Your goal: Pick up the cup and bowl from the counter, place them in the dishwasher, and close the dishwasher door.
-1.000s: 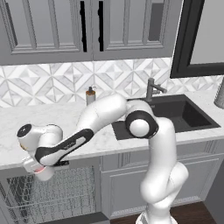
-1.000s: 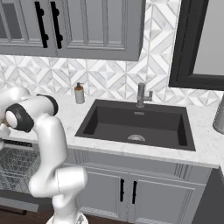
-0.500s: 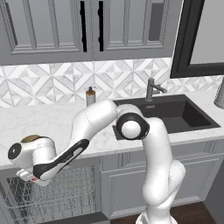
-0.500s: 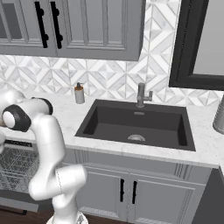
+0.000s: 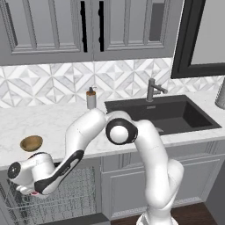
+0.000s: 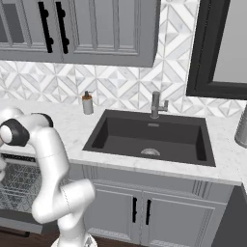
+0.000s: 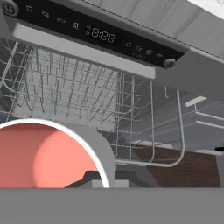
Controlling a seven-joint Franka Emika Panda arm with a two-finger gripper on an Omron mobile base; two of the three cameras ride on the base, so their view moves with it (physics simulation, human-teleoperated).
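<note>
Fingers (image 7: 98, 181) clenched on the cup (image 7: 48, 155) before the dishwasher (image 7: 100, 35) wire rack (image 7: 87, 94); bowl (image 5: 31, 143) on counter (image 5: 52, 123)

The cup (image 7: 48, 155) is cut off by the hand view's left and bottom edges. The dishwasher (image 5: 66, 193) rack runs off the left base view's bottom, and the arm hides part of it

Bright, even, soft rendered light

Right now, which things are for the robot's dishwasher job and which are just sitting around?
For the job:
- cup, held in the shut claw
- bowl on the counter
- dishwasher, rack

Just sitting around:
- soap bottle
- faucet
- sink
</note>
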